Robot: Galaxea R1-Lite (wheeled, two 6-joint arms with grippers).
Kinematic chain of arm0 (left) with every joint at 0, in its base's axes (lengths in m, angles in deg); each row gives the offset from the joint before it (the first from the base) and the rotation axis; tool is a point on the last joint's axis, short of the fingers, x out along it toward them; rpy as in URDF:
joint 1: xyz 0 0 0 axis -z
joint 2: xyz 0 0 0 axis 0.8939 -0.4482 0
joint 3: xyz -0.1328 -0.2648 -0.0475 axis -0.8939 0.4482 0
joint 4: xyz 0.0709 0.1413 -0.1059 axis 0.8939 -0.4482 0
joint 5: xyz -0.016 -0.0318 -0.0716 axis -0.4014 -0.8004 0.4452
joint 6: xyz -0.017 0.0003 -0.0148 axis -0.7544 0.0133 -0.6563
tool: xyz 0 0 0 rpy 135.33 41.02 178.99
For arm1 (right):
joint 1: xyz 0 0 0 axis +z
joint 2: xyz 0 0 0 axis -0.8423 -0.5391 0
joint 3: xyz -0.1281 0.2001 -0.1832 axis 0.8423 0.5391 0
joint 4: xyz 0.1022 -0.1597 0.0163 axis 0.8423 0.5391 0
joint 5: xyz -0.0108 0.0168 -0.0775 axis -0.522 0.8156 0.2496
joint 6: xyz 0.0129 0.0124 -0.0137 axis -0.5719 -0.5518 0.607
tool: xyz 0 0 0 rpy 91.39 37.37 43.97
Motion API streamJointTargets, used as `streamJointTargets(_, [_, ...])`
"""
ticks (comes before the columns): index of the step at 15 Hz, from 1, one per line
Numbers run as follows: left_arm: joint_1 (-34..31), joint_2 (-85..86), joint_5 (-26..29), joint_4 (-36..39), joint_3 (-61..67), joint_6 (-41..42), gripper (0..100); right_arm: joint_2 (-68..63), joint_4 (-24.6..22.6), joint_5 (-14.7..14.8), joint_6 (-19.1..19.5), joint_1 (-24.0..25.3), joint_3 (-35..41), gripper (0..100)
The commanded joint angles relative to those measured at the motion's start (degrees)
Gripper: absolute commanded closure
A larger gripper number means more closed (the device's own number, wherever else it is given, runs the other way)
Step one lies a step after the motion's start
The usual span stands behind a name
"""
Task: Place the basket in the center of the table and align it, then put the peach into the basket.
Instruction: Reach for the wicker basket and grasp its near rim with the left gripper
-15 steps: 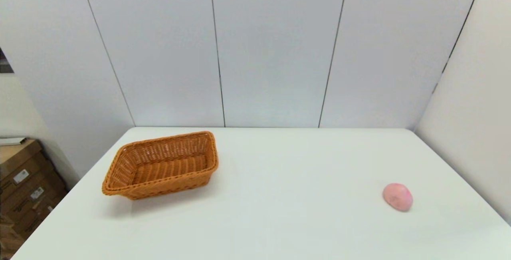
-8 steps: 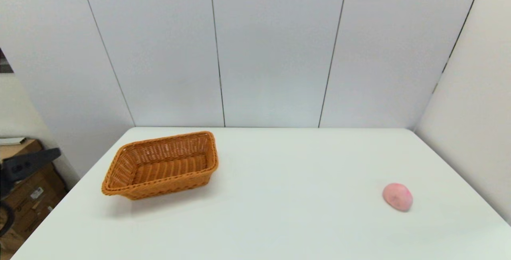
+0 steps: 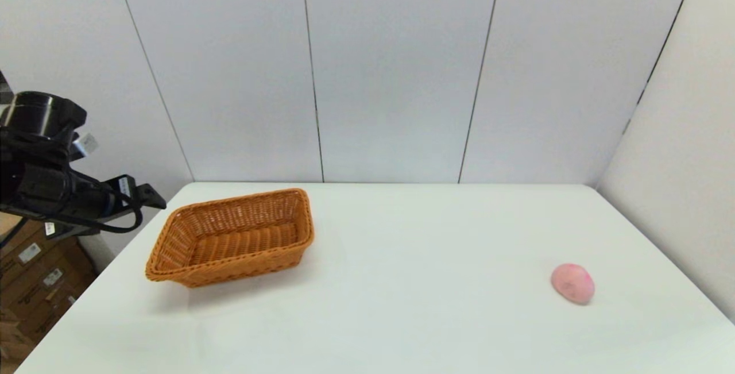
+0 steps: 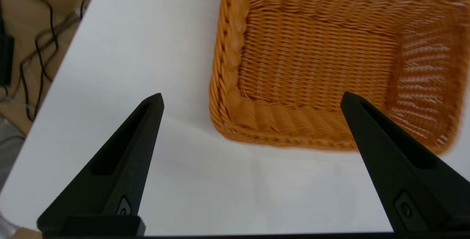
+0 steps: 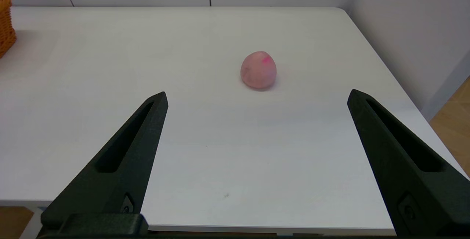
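Note:
The orange-brown wicker basket (image 3: 241, 266) sits skewed on the left part of the white table (image 3: 402, 316). It is empty. My left gripper (image 3: 150, 197) hovers over the table's left part, beside and above the basket's left end. In the left wrist view the left gripper (image 4: 251, 95) is open over the basket's (image 4: 224, 59) near rim, holding nothing. The pale pink peach (image 3: 572, 283) lies alone at the right. In the right wrist view my right gripper (image 5: 257, 93) stands open by the table's front edge, a little short of the peach (image 5: 258, 70).
Grey wall panels close the back and right of the table. Cardboard boxes (image 3: 34, 270) stand on the floor left of the table, with cables (image 4: 33, 59) there. A sliver of the basket (image 5: 5, 22) shows in the right wrist view.
My left arm has come into the head view from the left and moved toward the basket's left end. Basket and peach have not moved.

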Motion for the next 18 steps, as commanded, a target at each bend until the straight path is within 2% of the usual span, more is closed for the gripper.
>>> streamJointTargets(1, [-1.5, -14.4, 0.5, -0.4, -3.9, 0.0, 0, 0.0, 0.0, 0.0, 0.1, 0.1, 0.0, 0])
streamJointTargets(7, [-1.0, -23.4, 0.6, -1.9, -11.5, 3.7, 0, 0.0, 0.0, -0.2, 0.5, 0.0, 0.0, 0])
streamJointTargets(14, [0.9, -28.7, 3.4, -10.0, -18.0, 6.5, 0, 0.0, 0.0, -0.1, 0.4, 0.0, 0.0, 0])
streamJointTargets(15, [0.9, -29.2, 3.4, -10.6, -18.4, 6.5, 100, 0.0, 0.0, -0.1, 0.4, 0.0, 0.0, 0])
streamJointTargets(18, [0.9, -29.5, 3.5, -10.6, -19.1, 6.5, 100, 0.0, 0.0, -0.3, 0.5, 0.1, 0.0, 0])
